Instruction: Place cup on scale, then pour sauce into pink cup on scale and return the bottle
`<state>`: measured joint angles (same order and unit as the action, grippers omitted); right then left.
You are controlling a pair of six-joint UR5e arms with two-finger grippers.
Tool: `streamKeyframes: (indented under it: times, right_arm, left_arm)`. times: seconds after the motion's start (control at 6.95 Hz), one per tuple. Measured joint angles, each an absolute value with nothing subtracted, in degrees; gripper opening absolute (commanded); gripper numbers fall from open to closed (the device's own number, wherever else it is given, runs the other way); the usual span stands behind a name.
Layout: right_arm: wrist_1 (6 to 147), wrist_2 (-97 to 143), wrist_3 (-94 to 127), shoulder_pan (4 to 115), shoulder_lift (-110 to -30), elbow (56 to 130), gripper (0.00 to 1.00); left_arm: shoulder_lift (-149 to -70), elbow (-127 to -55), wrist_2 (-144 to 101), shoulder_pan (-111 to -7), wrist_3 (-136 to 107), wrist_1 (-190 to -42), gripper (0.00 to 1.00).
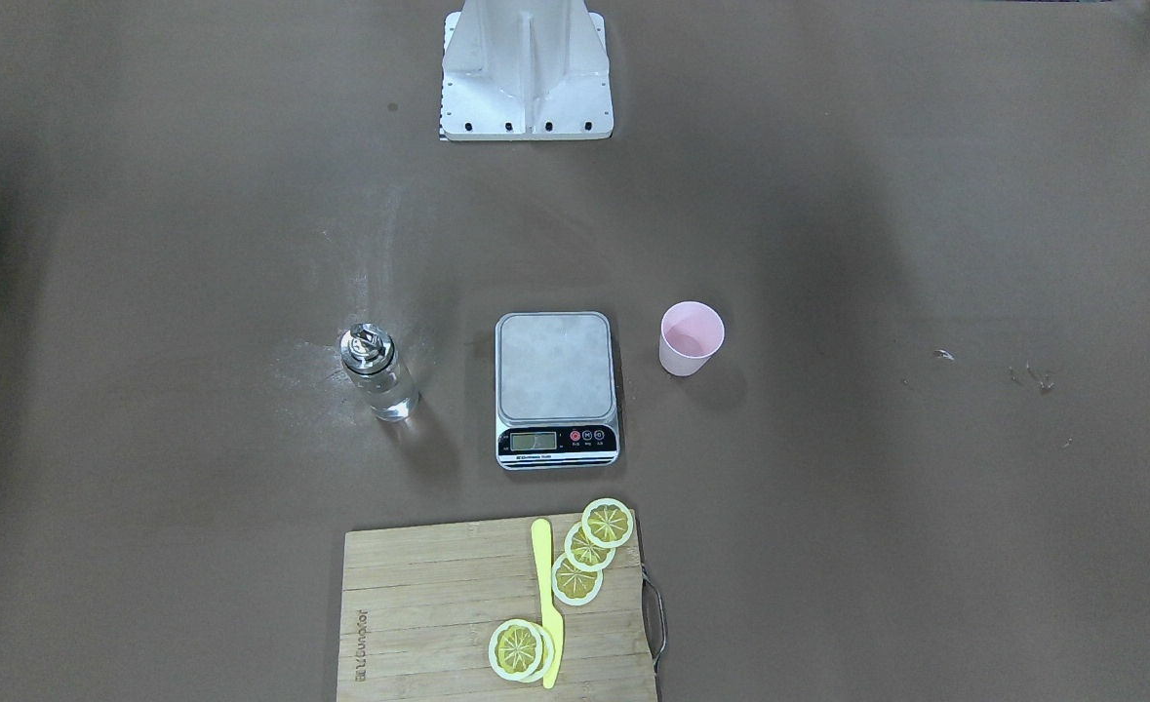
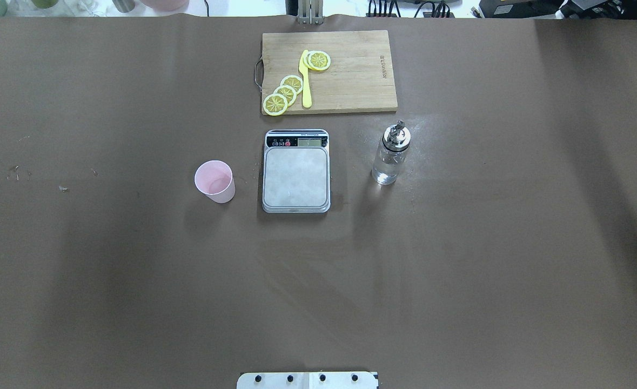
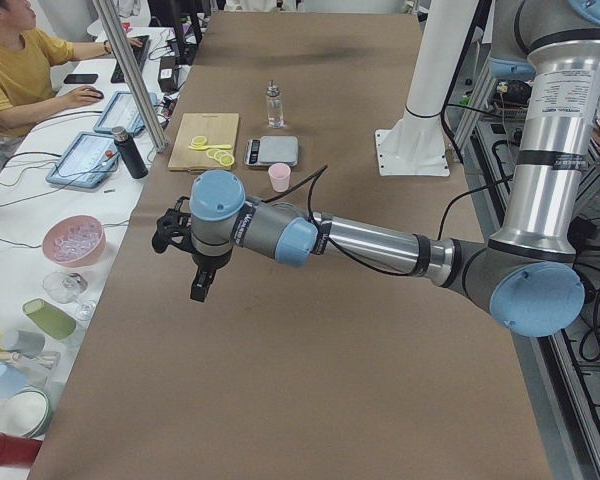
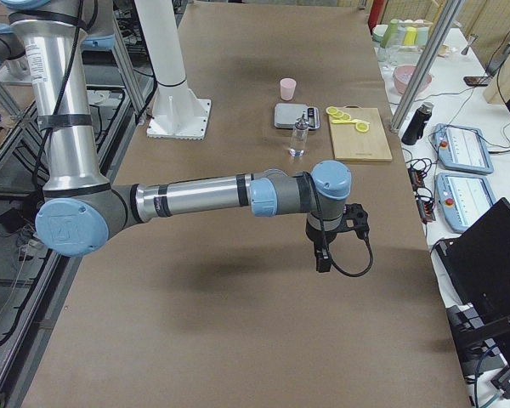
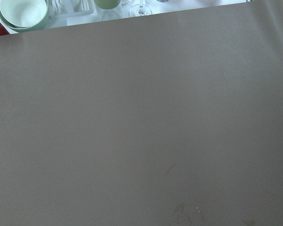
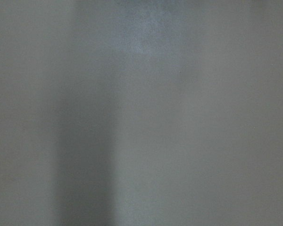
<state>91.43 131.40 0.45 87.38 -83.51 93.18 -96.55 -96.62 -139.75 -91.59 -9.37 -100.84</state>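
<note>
The pale pink cup (image 2: 215,181) stands upright on the brown table, left of the scale (image 2: 296,178) in the overhead view, and apart from it. The scale's steel plate is bare. The clear glass bottle (image 2: 390,154) with a metal pourer cap stands right of the scale and holds clear sauce. My left gripper (image 3: 167,231) shows only in the exterior left view, far from the cup (image 3: 279,177). My right gripper (image 4: 354,219) shows only in the exterior right view, well short of the bottle (image 4: 300,136). I cannot tell whether either gripper is open or shut. Both wrist views show bare table, the left one also dishes on the side bench.
A wooden cutting board (image 2: 361,70) with lemon slices (image 2: 283,94) and a yellow knife (image 2: 305,78) lies beyond the scale. The robot's white base (image 1: 526,73) stands at the near side. Bowls, cups and tablets sit on side benches by a seated person (image 3: 20,70).
</note>
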Motion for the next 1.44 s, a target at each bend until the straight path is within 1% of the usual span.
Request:
streamKeyframes:
  times: [0.43,1.01,1.44]
  right_arm:
    - [91.5,131.4,0.7,87.4,-83.3,93.0,1.0]
    - [91.5,131.5,0.8,87.4,-83.0,93.0,1.0]
    - [91.5,131.5,1.0,87.4,-82.9,93.0,1.0]
  left_arm:
    - [-96.1,-97.0,-141.1,-88.8,-11.8,-101.0,0.97]
    - [-95.8,-92.4,-141.1,-88.8,-2.7,-100.5,0.97]
    - [-96.1,-92.2,-140.7,-88.8,-2.6,-100.4,0.97]
